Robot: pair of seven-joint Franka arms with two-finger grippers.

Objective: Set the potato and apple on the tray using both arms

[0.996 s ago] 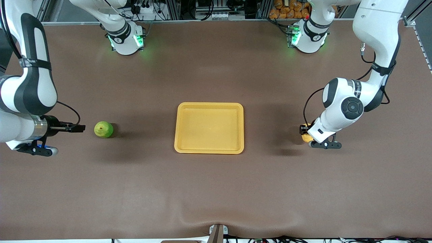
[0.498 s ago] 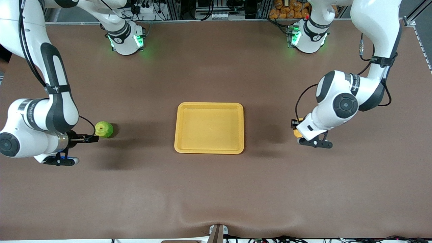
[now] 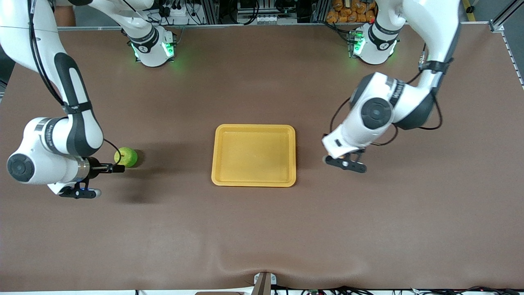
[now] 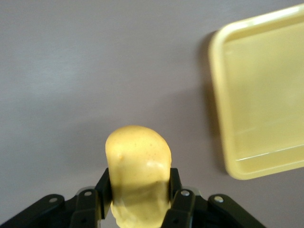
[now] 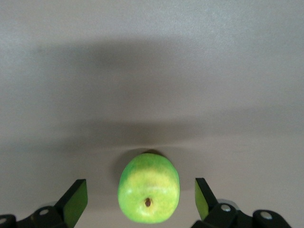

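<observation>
— So where does the potato (image 4: 137, 166) sit relative to the tray (image 3: 254, 182)?

— It hangs clamped between the two fingers of the left gripper (image 4: 138, 202), over bare table just beside the tray's edge toward the left arm's end. The left wrist view shows the jaws pressed tight against both flanks of the potato, with about half of it sticking out past the fingertips. In the front view the arm's wrist hides the potato.

— And the apple (image 3: 126, 157)?

— It rests on the table, well apart from the tray, toward the right arm's end, level with the tray's middle. The right gripper (image 5: 140, 202) is still coming down above the apple with its jaws spread wide. The right wrist view shows one finger on each side of the fruit and a clear gap on both, so nothing grips it yet.

— How should each arm carry on?

— Probably the left arm should travel until the potato is fully inside the tray's rim, lower close to the tray floor, then let go, since an oblong lump dropped from height could roll off. The right arm likely needs to push in until the apple's widest part sits between the pads before closing; a round, smooth fruit pinched off-centre may squirt out.
</observation>
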